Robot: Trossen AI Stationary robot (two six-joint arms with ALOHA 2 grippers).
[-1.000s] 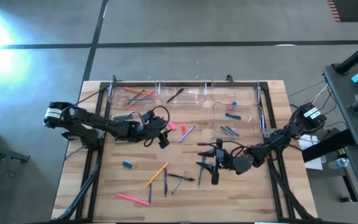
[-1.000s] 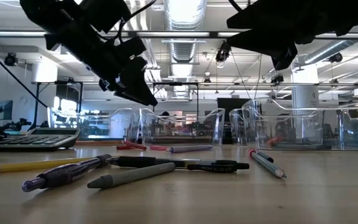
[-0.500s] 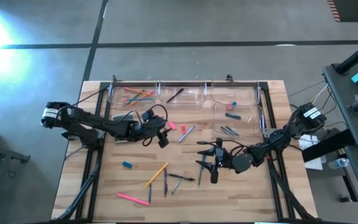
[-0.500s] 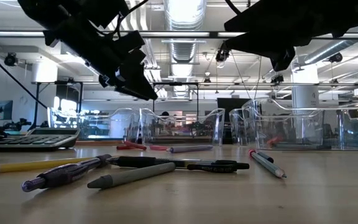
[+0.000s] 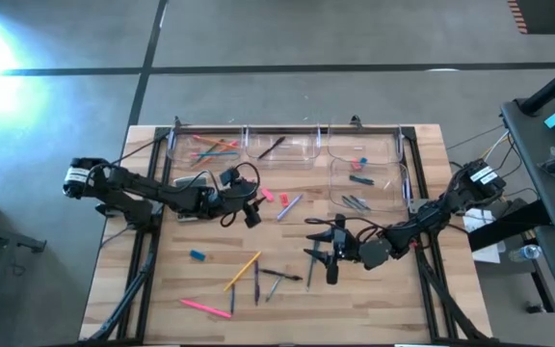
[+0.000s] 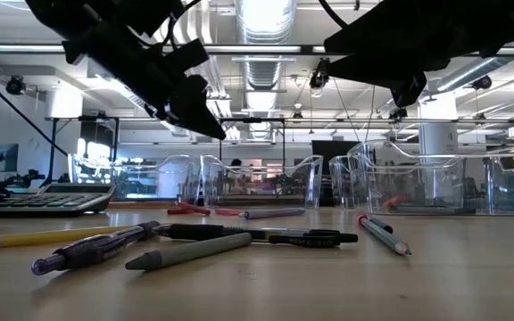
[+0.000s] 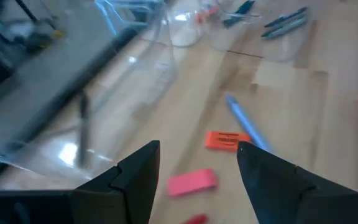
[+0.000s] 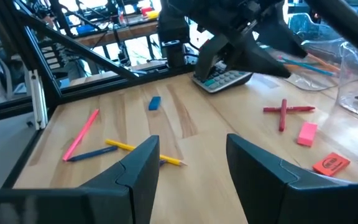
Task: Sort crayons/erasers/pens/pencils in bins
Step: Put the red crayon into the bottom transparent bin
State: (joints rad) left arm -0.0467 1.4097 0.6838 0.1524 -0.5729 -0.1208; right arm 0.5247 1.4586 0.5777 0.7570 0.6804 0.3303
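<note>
My left gripper hovers open above the table's middle, and the left wrist view shows a pink eraser and an orange eraser below its fingers. My right gripper hangs open right of centre, nothing between its fingers. Four clear bins stand along the far edge and far right; one holds bright pencils, another pens. Loose pens and pencils lie flat near the front. A blue eraser lies at the left.
A grey calculator lies on the table at the left, partly under my left arm. Crossed red sticks lie near the pink eraser. A bluish pen lies at centre. A black frame rims the table.
My left gripper has rolled a little about its own pointing line while staying above the same spot. My right gripper has kept still. Nothing on the table has moved.
</note>
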